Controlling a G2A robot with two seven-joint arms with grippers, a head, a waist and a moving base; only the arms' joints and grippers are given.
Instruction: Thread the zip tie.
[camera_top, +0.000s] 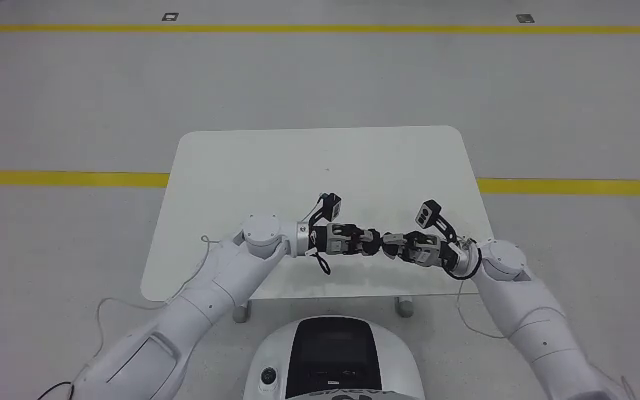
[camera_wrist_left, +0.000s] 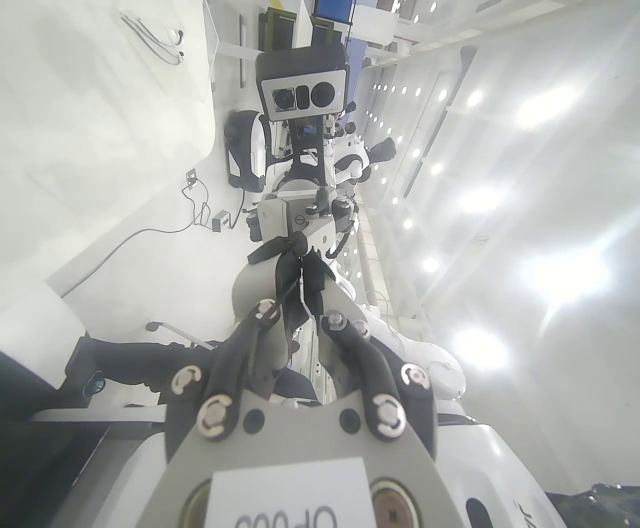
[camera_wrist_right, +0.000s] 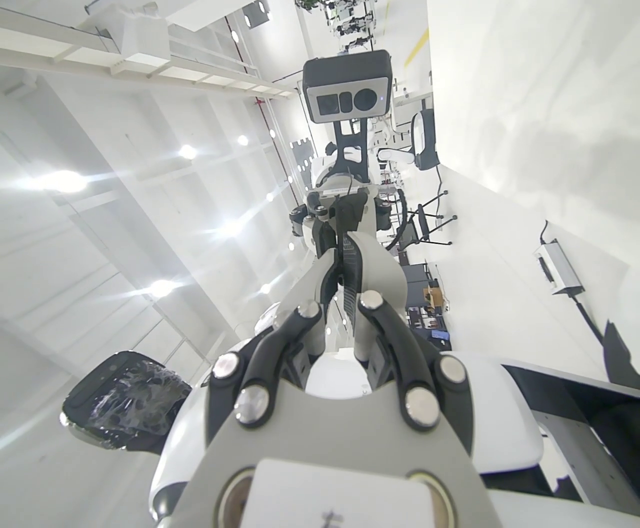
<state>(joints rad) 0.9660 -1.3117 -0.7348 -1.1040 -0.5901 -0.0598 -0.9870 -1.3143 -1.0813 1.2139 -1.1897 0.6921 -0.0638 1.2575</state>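
Note:
Both arms meet tip to tip above the front part of the white table (camera_top: 300, 170). My left gripper (camera_top: 375, 241) comes in from the left and my right gripper (camera_top: 394, 243) from the right. In the left wrist view, my left gripper (camera_wrist_left: 300, 287) is shut, and a thin black zip tie (camera_wrist_left: 280, 295) runs slantwise along its fingers (camera_wrist_left: 240, 340) toward the tips. In the right wrist view, my right gripper (camera_wrist_right: 345, 265) is shut on a ridged black strip of the zip tie (camera_wrist_right: 353, 282). The two sets of fingertips touch or nearly touch, so the tie's ends are hidden between them.
The tabletop is bare white, with rounded corners and its front edge just below the grippers. A yellow floor line (camera_top: 80, 178) runs behind the table on both sides. Each wrist's camera mount (camera_top: 430, 212) stands up above its gripper.

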